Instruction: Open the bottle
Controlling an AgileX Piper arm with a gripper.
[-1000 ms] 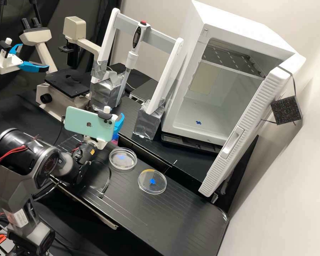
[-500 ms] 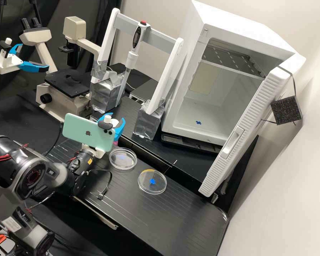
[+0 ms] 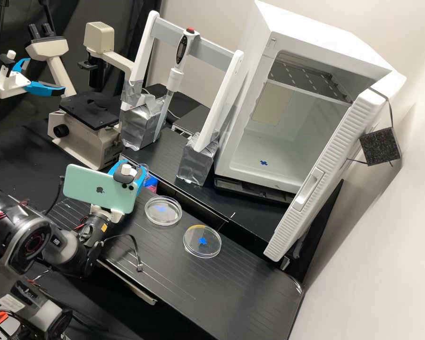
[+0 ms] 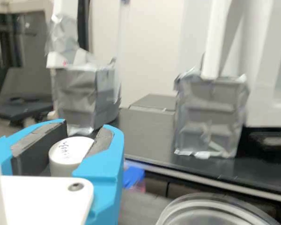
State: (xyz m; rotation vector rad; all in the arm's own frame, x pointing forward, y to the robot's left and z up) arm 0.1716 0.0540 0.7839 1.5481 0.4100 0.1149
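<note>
My gripper [image 3: 131, 169] is over the bench's back part, left of the dishes, partly behind the phone. In the wrist view the gripper [image 4: 85, 125] is shut on a white cap [image 4: 67, 152] with handwriting on its top, one pad on each side of it. Just beyond the fingers stands the bottle [image 3: 150, 181], its blue-and-pink lower part visible and a clear rim above it next to the right finger. The bottle [image 4: 134, 177] is partly hidden by a blue finger in the wrist view, apart from the cap.
Two clear dishes, one [image 3: 163, 211] near the gripper and another [image 3: 202, 241] farther right, lie on the bench [image 3: 231, 283]. Behind are foil-wrapped stand feet [image 3: 197, 160], a pipette [image 3: 174, 78] and a microscope [image 3: 87, 123]. An open white incubator [image 3: 243, 165] stands at the back right.
My arm has moved left and toward the bench's front edge, away from the bottle. The clear rim beside the finger has come into view; the bottle and dishes have stayed put.
</note>
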